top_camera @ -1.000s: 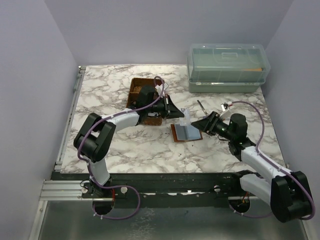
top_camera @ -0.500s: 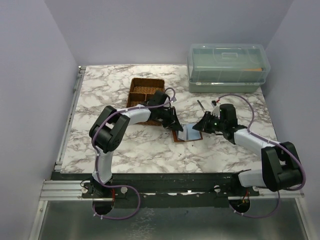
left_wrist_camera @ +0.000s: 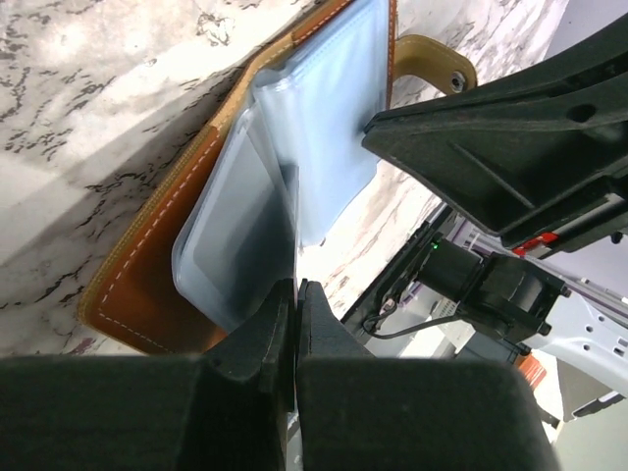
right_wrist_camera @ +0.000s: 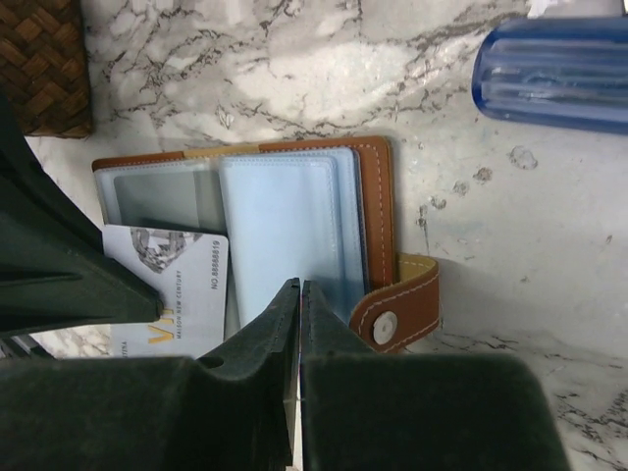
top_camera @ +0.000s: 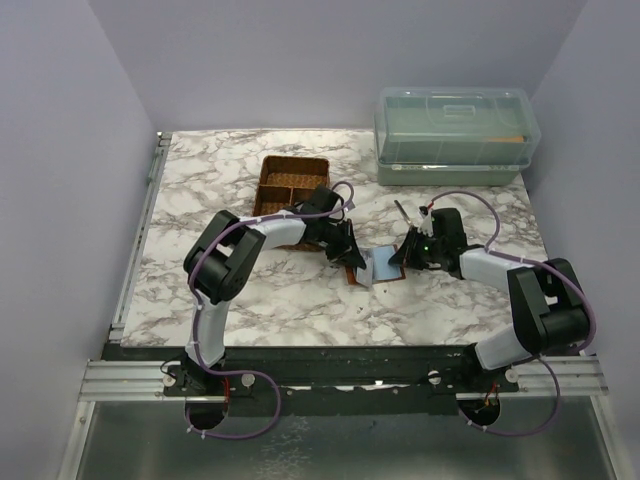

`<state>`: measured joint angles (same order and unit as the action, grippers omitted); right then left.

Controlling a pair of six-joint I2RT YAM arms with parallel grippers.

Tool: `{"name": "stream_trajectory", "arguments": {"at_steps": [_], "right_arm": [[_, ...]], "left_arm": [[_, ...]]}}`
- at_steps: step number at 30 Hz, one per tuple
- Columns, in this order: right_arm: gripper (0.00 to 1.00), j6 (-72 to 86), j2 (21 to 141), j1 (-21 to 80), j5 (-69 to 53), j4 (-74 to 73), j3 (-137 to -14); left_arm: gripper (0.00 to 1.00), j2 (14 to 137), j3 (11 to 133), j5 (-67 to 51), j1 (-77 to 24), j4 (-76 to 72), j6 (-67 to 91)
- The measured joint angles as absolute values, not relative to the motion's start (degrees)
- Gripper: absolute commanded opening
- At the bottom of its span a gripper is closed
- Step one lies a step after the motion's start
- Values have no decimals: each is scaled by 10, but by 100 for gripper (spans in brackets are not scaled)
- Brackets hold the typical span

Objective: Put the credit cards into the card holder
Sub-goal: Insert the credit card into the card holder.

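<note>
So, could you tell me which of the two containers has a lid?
The clear bin at the far right; the brown basket is open-topped.

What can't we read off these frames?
- Top external: card holder's edges under left gripper and right gripper; any card too small.
- Left wrist: left gripper shut; its fingers hide whether it pinches a card or a sleeve.
- Right wrist: credit card lower end hidden by right gripper; frosted sleeves blur pocket contents.
</note>
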<state>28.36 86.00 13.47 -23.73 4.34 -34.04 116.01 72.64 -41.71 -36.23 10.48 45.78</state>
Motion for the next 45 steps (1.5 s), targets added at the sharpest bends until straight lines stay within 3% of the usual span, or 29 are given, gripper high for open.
{"name": "stream_trajectory", "arguments": {"at_steps": [37, 45], "right_arm": [[6, 284, 891, 134, -228, 33, -372], [6, 284, 894, 134, -231, 34, -374]], "left_arm": [[0, 1205, 770, -430, -362, 99, 465], [0, 1210, 747, -427, -362, 19, 520]]}}
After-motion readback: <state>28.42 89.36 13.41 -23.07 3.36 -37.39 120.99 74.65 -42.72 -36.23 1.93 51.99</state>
